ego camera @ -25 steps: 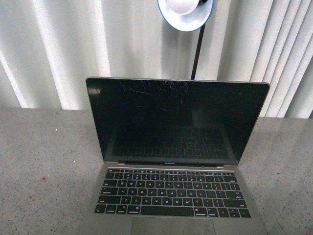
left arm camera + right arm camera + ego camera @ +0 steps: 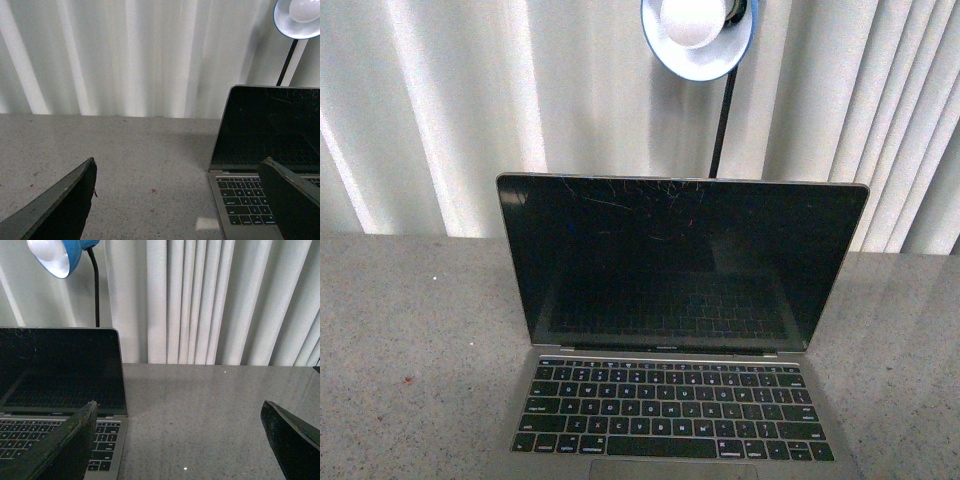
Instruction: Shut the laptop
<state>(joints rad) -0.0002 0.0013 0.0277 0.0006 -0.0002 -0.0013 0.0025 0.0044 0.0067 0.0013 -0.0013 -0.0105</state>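
- The left gripper (image 2: 178,170) and the right gripper (image 2: 178,407) both have their fingers spread wide, with nothing between them. We judge that an open fingertip could catch the thin top edge of the lid or scrape the already scratched screen (image 2: 670,260).
- A finger left over the keyboard (image 2: 670,405) as the lid comes down could get pinched against the keys.
- If we push from one corner only, the lid may twist on its hinge, or the whole laptop (image 2: 680,330) may slide on the smooth table (image 2: 410,330). A push from the near side would open the lid further and drive it back towards the lamp (image 2: 698,35).
- The laptop sits open in the middle of the table, the screen near upright and facing us, with the lamp and the curtain (image 2: 450,100) behind it.
- The left gripper hangs low to the left of the laptop and the right gripper low to its right. Both are on the near side and apart from it.
- Neither arm shows in the front view, so we cannot tell how the elbows are set.
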